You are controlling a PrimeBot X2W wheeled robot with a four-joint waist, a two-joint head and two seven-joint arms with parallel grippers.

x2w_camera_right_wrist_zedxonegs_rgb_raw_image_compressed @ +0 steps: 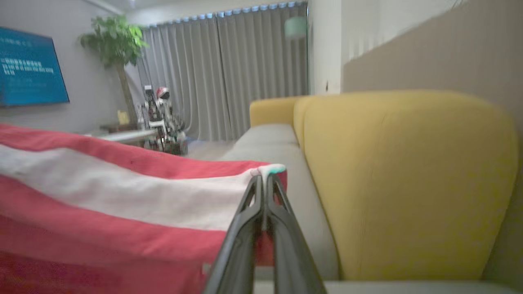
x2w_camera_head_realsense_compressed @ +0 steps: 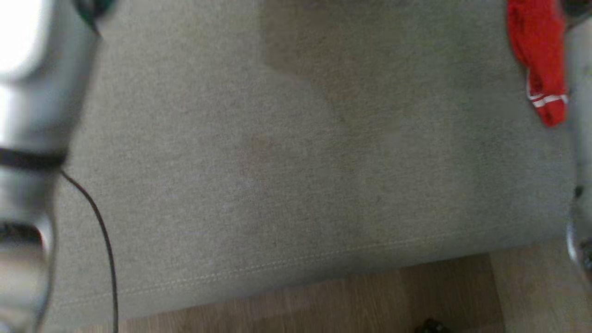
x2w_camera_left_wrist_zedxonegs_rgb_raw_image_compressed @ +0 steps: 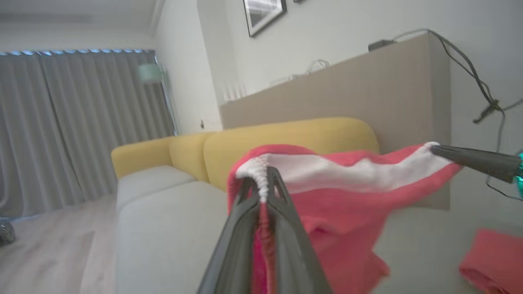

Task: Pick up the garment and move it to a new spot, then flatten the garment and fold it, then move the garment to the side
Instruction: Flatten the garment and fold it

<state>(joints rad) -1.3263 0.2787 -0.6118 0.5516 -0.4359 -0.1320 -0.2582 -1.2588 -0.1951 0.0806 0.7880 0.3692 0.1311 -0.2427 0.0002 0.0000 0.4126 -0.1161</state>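
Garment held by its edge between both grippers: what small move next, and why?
Probably lower both arms to lay it on the grey seat cushion: the garment hangs stretched between the left gripper and right gripper, both shut on its striped edge.

Left gripper and right gripper are held up and apart, fingers pressed together, each pinching an edge of the garment. The pale left forearm rises at near left.
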